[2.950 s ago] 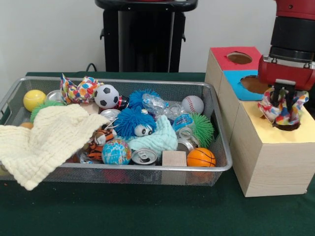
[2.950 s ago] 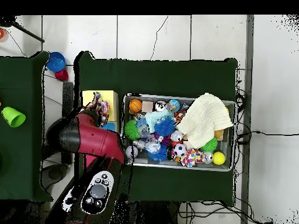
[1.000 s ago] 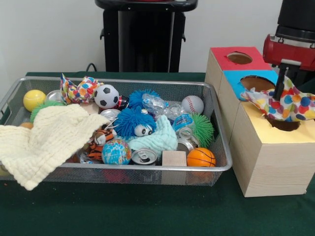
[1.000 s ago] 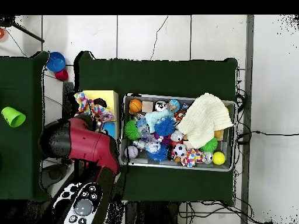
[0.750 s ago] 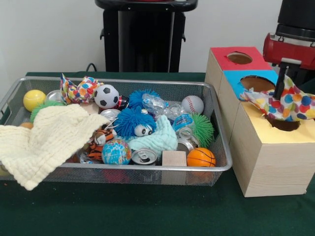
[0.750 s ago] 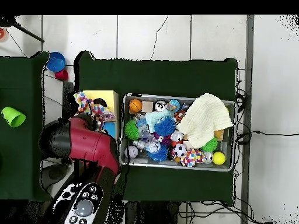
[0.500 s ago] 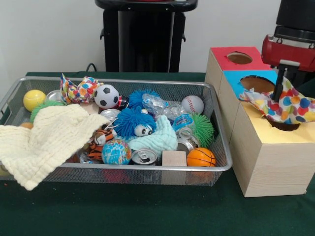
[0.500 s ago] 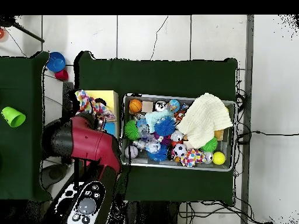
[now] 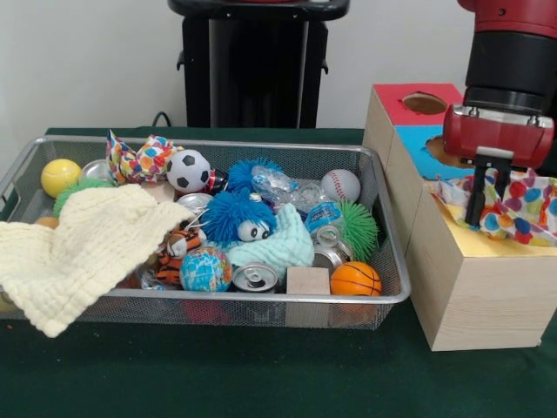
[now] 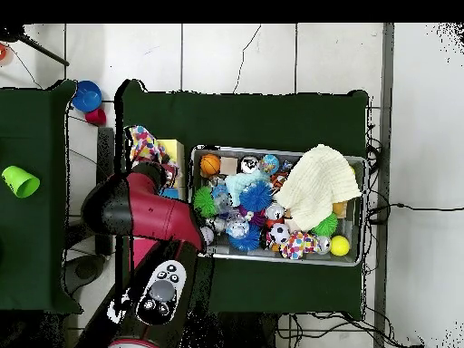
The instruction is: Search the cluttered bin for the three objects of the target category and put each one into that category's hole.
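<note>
A: what's the junk? Soccer ball point(image 9: 188, 170), blue puffer toy point(image 9: 238, 217), mini basketball point(image 9: 355, 279).

B: also a yellow waffle cloth point(image 9: 83, 248) draped over the rim, crushed can point(image 9: 256, 277).

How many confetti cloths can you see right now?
2. One confetti cloth lies on the yellow-topped box under the gripper; another sits in the basket's far corner by the soccer ball. A third may be buried.

Even, diffuse light fills both views, with no hard glare. In the front view the wire bin point(image 9: 389, 296) casts only a soft shadow onto the green desk point(image 9: 218, 374) at six o'clock. The white wall point(image 9: 87, 61) at eleven o'clock looks flat and bright (slightly washed). Focus is fairly soft throughout.
</note>
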### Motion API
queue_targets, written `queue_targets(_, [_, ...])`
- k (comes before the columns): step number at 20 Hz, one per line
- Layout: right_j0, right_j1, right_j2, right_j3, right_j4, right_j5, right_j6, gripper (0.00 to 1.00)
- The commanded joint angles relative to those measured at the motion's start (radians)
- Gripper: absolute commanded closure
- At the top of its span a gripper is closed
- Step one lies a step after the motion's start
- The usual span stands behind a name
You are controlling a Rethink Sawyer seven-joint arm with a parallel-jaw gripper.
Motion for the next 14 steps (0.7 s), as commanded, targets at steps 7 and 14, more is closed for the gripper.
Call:
queue_targets(7, [-0.090,0.178,0.215,0.010,0.009,0.191,0.156,1.00])
queue_targets(14, [0.054,0.182,0.069,0.003,0.091,0.359,0.335,1.00])
